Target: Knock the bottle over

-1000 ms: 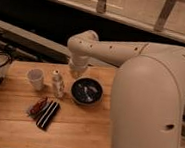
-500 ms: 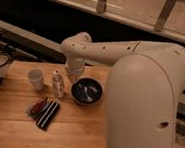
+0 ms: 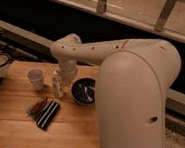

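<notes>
Approach step, bottle not yet down. Hand [image 3: 62,77] hangs just right of the bottle [image 3: 59,90], which stands upright on the counter [image 3: 9,125] between white cup [image 3: 35,78], left, and dark bowl [image 3: 84,91], right. Hand opening: cannot tell. Next move likely needs a sideways push high on the bottle.

Wooden table [image 3: 14,127] holds cup [image 3: 35,78], bottle [image 3: 58,89], bowl [image 3: 84,91], dark packets [image 3: 45,113]; claw [image 3: 61,79] right of bottle.

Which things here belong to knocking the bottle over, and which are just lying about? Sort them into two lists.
For the job:
bottle, upright between cup and bowl
gripper, close to the right of the bottle's top

Lying about:
cup, left of the bottle
bowl, right of the bottle
dark packets, nearer the front edge
table, under it all
</notes>
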Robot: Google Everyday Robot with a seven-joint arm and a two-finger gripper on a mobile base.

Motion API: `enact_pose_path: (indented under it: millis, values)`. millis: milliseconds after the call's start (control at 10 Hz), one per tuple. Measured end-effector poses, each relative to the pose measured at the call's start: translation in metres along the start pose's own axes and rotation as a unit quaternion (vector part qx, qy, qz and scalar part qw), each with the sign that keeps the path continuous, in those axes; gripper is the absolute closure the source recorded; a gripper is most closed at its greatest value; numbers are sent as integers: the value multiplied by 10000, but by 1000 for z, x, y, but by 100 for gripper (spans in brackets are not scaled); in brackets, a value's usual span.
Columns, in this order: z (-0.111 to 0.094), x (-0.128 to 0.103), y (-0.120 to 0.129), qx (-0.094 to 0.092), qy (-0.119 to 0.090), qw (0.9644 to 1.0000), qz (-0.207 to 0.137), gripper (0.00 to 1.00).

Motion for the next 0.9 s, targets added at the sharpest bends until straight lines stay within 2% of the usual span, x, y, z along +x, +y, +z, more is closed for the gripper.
enact_pose_path:
  millis: [200,400,500,700,800,900]
  values:
    - [-1,-5,0,-41,-53,10000,57,98]
    - [2,-32,1,-138,-94,9996,226,98]
    - [4,-52,-5,-207,-135,9991,331,98]
    - [9,-92,-11,-438,-220,9972,570,98]
    - [10,-104,-9,-558,-259,9961,640,98]
    - [12,-120,-2,-812,-323,9934,745,98]
